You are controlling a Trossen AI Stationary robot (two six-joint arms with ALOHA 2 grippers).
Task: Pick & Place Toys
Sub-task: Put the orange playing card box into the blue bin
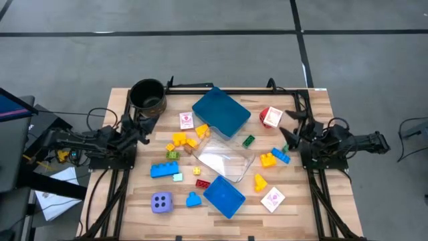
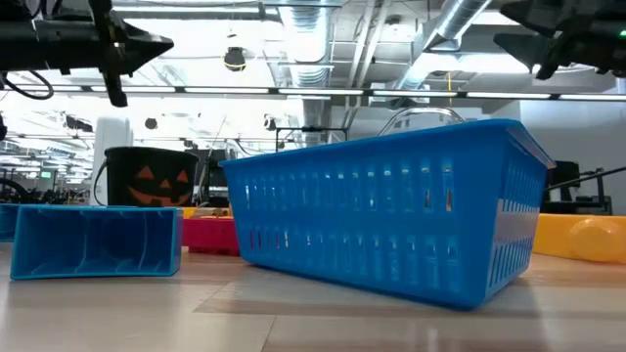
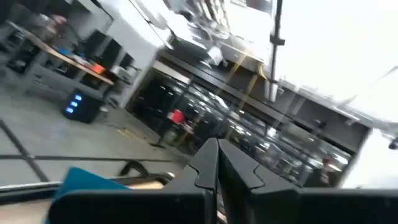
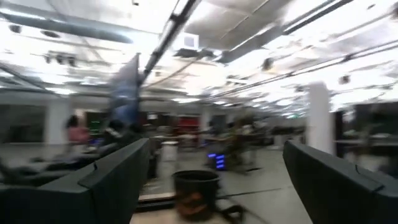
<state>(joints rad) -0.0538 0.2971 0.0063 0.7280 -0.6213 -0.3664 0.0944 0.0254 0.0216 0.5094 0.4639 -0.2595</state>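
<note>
Wooden table (image 1: 134, 207) crowded through the middle, bare planks only along the near edge and in the corners. Left gripper (image 1: 142, 130) raised above the left side beside the dark round pot (image 1: 148, 97), fingers (image 3: 217, 163) pressed together, holding nothing. Right gripper (image 1: 289, 137) raised above the right side, fingers (image 4: 118, 174) spread wide, nothing between them.

Toys scattered about the centre:
- lavender die (image 1: 161, 202) with dark dots near the front left corner, blue brick (image 1: 194, 199) just beside it
- long blue brick (image 1: 164, 170) left of centre, green brick (image 1: 173, 155) above it, yellow bricks (image 1: 182, 140) farther back
- small red brick (image 1: 202, 183) and green brick (image 1: 248, 140) near the clear container (image 1: 224, 161)
- yellow brick (image 1: 268, 160) and blue brick (image 1: 281, 156) touching, just below the right gripper
- yellow brick (image 1: 260, 181) near the white red-printed card (image 1: 273, 199) at front right
- second card (image 1: 186, 120) by the pot; red ball (image 1: 271, 117) at back right, close to the right gripper

In the way: blue tray (image 1: 221, 112) at back centre, another blue tray (image 1: 224, 197) at front centre, clear container between them. From table height, slatted blue basket (image 2: 391, 210) filling the middle, orange jack-o'-lantern face on the pot. Print on the cards too small to read.
</note>
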